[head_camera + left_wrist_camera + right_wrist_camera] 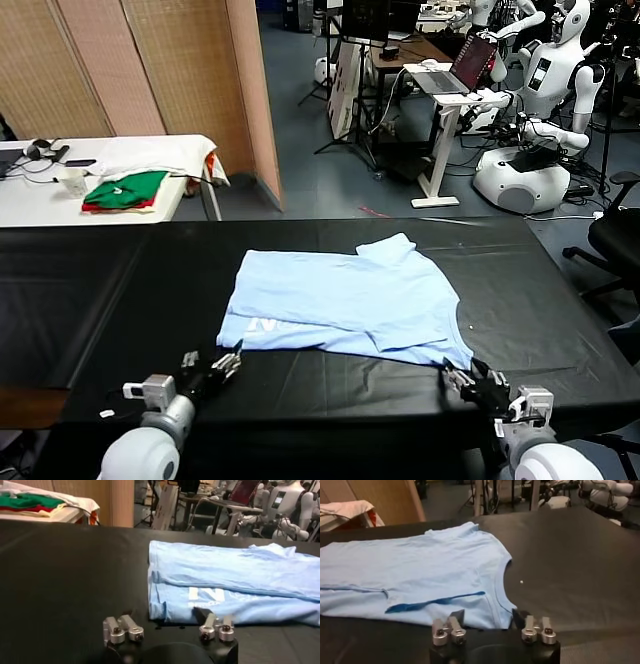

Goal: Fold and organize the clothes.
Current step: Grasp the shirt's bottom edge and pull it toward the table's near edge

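Note:
The pale blue T-shirt [340,300] lies partly folded on the black table [110,290], its neck opening toward the right and white lettering [206,594] near its front left corner. My left gripper [212,365] sits low at the table's near edge, just in front of that corner; in the left wrist view the left gripper [162,616] stands open, the hem [160,611] just beyond its fingers. My right gripper [468,380] is at the shirt's front right corner. The right wrist view shows the right gripper [487,615] open, with the T-shirt [420,565] edge reaching between its fingertips.
A white table [150,150] at the back left holds folded green-and-red garments [125,190] and a white cloth. A wooden screen [150,70] stands behind it. A laptop stand [450,90] and other robots [540,110] fill the back right; an office chair [615,235] stands at the right.

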Robot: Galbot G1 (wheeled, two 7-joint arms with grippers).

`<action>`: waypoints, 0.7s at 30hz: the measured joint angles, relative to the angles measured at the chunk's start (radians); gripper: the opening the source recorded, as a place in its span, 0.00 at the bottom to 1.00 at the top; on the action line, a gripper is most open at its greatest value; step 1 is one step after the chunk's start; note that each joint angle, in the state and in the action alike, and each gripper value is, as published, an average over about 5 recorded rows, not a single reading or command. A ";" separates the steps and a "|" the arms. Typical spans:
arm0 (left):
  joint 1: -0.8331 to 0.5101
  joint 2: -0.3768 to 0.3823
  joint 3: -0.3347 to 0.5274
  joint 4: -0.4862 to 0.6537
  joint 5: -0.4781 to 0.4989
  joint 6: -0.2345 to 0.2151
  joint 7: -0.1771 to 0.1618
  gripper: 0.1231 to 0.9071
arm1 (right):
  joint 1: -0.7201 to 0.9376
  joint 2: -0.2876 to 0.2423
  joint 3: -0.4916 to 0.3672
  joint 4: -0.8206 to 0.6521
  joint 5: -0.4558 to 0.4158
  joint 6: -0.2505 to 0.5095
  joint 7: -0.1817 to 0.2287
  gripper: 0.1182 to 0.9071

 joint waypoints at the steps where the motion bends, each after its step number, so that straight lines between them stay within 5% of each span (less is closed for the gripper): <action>1: 0.000 0.001 0.000 0.002 0.005 -0.003 0.002 0.58 | 0.000 0.002 -0.001 -0.001 0.000 0.002 0.000 0.42; 6: 0.009 0.002 0.004 0.001 0.028 -0.015 0.007 0.26 | -0.002 -0.003 -0.001 0.007 0.003 0.011 -0.001 0.08; 10: 0.026 -0.002 0.000 -0.017 0.049 -0.014 -0.006 0.04 | -0.005 -0.022 -0.002 0.022 0.021 0.000 0.010 0.03; 21: 0.137 -0.054 -0.049 -0.124 0.150 0.006 -0.062 0.03 | -0.014 -0.137 -0.024 0.058 0.041 -0.105 0.034 0.03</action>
